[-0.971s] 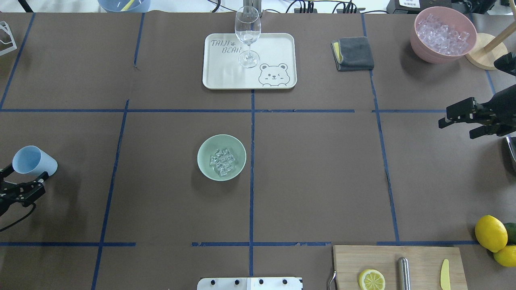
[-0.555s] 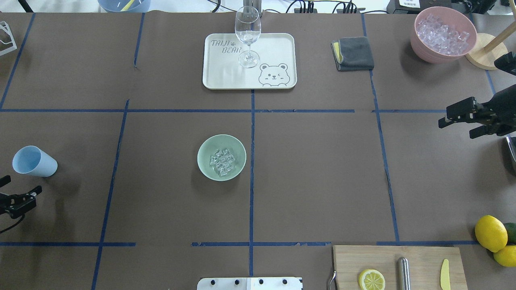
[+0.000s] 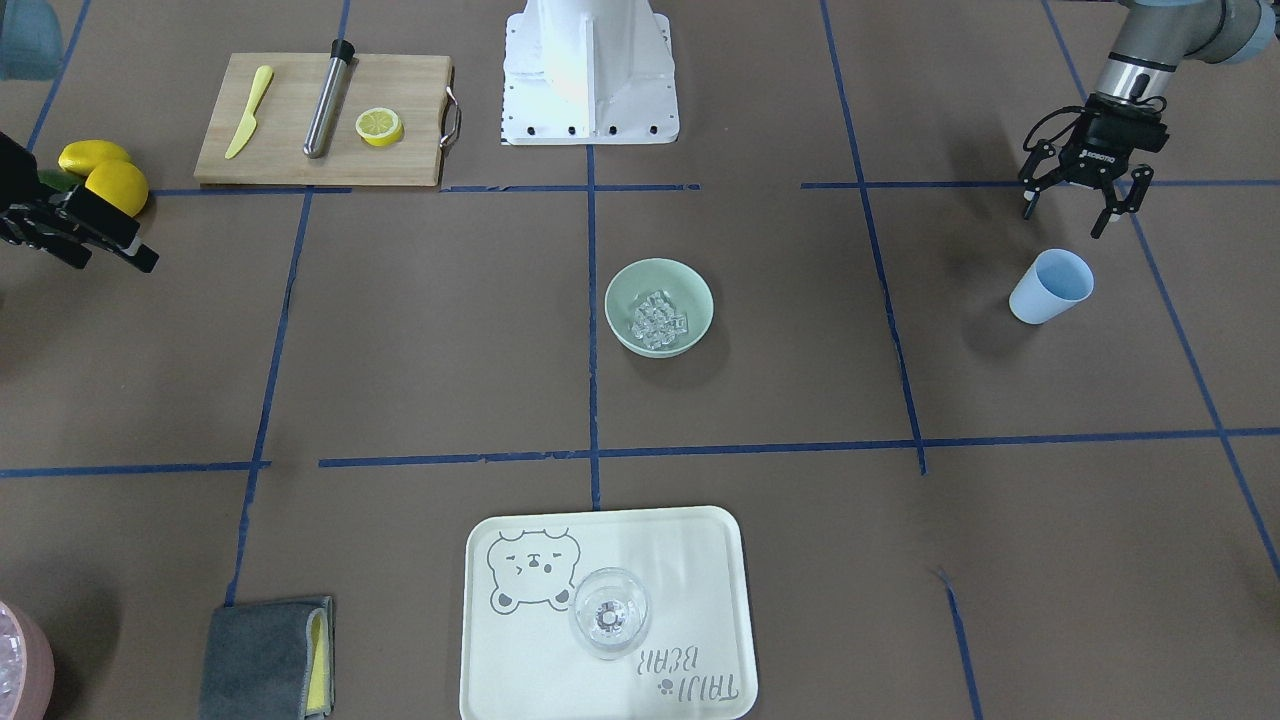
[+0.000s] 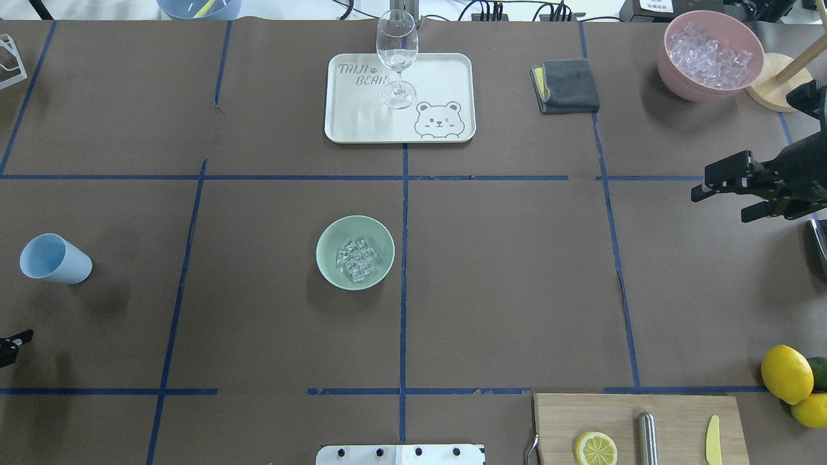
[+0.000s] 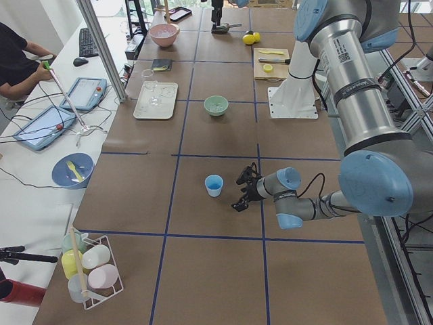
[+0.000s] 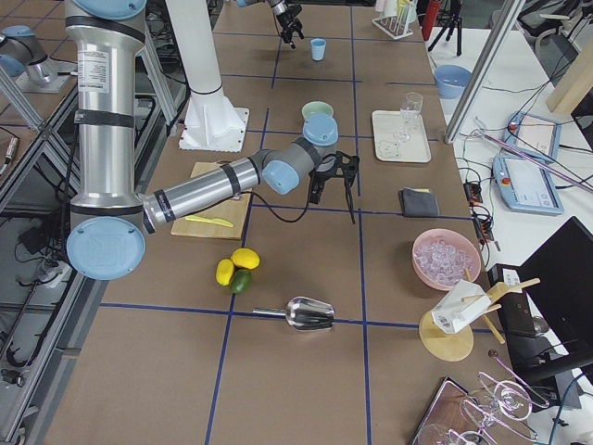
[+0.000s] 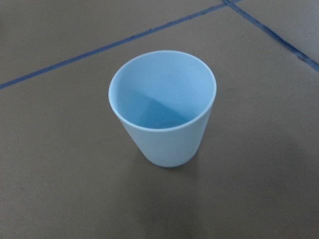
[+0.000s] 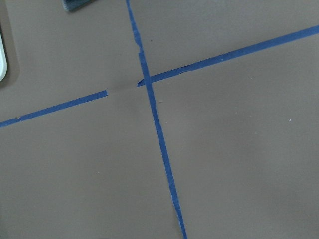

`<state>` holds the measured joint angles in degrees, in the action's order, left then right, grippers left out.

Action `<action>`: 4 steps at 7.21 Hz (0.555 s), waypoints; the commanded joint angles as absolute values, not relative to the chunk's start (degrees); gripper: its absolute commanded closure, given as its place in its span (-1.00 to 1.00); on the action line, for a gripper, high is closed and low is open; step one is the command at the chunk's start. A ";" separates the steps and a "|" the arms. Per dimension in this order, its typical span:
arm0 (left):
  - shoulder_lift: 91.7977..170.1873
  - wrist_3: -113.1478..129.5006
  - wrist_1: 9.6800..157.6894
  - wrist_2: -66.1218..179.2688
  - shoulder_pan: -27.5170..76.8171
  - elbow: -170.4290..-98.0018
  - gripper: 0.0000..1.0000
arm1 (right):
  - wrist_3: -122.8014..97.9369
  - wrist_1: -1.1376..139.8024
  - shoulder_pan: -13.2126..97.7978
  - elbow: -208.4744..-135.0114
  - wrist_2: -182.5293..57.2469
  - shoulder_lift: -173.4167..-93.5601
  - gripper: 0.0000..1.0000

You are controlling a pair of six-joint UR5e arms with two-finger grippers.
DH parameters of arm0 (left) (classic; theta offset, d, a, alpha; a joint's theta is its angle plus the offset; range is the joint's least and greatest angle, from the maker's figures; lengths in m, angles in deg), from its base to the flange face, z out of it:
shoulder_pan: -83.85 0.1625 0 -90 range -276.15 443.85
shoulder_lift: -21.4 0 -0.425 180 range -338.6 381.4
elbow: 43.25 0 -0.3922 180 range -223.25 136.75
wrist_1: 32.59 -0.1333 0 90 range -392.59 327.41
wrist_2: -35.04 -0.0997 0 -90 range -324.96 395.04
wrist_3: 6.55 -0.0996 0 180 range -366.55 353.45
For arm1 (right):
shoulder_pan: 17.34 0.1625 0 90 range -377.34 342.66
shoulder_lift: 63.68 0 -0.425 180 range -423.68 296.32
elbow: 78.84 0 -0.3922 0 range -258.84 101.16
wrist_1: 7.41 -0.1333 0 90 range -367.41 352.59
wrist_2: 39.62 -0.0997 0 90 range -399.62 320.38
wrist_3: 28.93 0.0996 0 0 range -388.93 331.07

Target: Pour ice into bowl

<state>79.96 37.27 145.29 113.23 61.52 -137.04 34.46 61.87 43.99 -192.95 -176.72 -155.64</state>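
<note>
The pale mint-green bowl stands mid-table and holds a small heap of clear ice cubes; bowl and ice also show in the front-facing view. An empty blue cup stands upright at the far left, free of any grip; the left wrist view looks down into it. My left gripper is open and empty, a little behind the cup on the robot's side. My right gripper is open and empty above the table's right edge.
A pink bowl full of ice stands at the far right corner. A bear tray holds a wine glass. A grey cloth, a cutting board with lemon slice and knife, and lemons lie around.
My left gripper has drawn back from the blue cup toward the robot's side, almost out of the overhead view. The cup stays put. My right gripper has drifted slightly left.
</note>
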 commanded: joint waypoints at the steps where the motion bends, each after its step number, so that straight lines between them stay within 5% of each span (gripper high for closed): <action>1: 82.11 21.99 143.21 129.79 41.68 -136.76 -1.00 | 39.06 61.84 37.72 -193.88 -174.64 -152.03 -1.00; 4: 90.73 21.31 129.95 148.48 25.16 -136.85 -1.00 | 56.20 62.45 19.72 -193.62 -156.75 -140.97 -1.00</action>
<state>87.66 21.79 134.67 142.78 30.43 -136.83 50.12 61.97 27.39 -193.79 -164.37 -145.48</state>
